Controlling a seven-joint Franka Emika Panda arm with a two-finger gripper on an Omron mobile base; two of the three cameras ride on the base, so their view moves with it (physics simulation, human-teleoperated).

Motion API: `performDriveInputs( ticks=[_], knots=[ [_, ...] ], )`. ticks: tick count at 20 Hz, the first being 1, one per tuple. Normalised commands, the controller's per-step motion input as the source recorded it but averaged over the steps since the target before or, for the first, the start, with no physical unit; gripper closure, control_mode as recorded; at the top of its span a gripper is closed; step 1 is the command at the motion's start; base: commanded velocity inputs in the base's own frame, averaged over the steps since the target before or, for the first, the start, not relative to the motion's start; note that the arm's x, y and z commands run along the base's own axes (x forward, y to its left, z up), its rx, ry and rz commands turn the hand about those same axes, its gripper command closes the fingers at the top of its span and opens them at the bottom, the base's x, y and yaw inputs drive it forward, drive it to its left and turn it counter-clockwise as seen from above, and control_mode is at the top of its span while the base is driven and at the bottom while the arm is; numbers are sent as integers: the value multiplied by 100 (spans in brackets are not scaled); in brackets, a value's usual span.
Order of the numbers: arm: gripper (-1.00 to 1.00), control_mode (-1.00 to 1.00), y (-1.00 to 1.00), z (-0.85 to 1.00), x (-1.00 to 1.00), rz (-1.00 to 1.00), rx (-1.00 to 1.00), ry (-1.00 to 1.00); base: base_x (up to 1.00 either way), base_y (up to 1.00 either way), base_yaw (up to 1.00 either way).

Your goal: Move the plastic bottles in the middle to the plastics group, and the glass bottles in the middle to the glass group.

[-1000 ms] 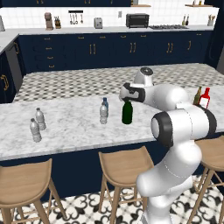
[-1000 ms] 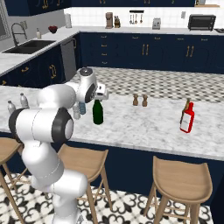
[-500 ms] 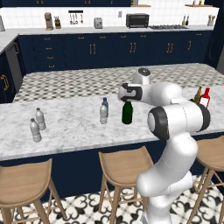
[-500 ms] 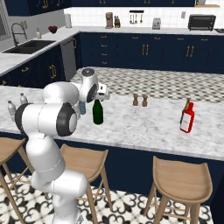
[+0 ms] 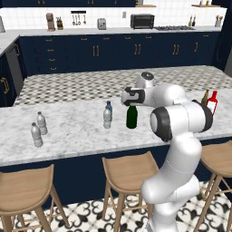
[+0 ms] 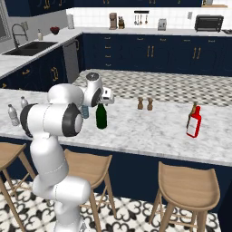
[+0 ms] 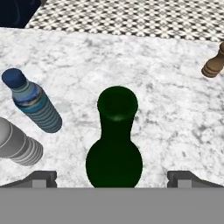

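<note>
The pincer hangs with its fingers spread wide apart, holding nothing, straight above the open mouth of the green bottle, which stands upright on the marble desk. The bottle is dark, glossy green, with a narrow neck widening to a round body. To one side of the pincer, close by, stand the blue-capped bottle and the grey ribbed bottle. On the other side bare marble lies open as far as a brown pepper mill near the desk's far edge.
</note>
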Motion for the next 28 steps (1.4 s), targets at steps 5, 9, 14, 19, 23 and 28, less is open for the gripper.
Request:
performDriveInputs(
  ticks=[5,9,14,19,23,28],
  knots=[
    [-100,-100,0,-7,1,0,0,0,0,0,0],
    [-100,-100,0,-5,5,0,0,0,0,0,0],
    [-100,-100,0,0,8,0,0,0,0,0,0],
    [-100,-100,0,0,8,0,0,0,0,0,0],
    [-100,-100,0,0,4,0,0,0,0,0,0],
    [-100,-100,0,-3,0,0,0,0,0,0,0]
  ],
)
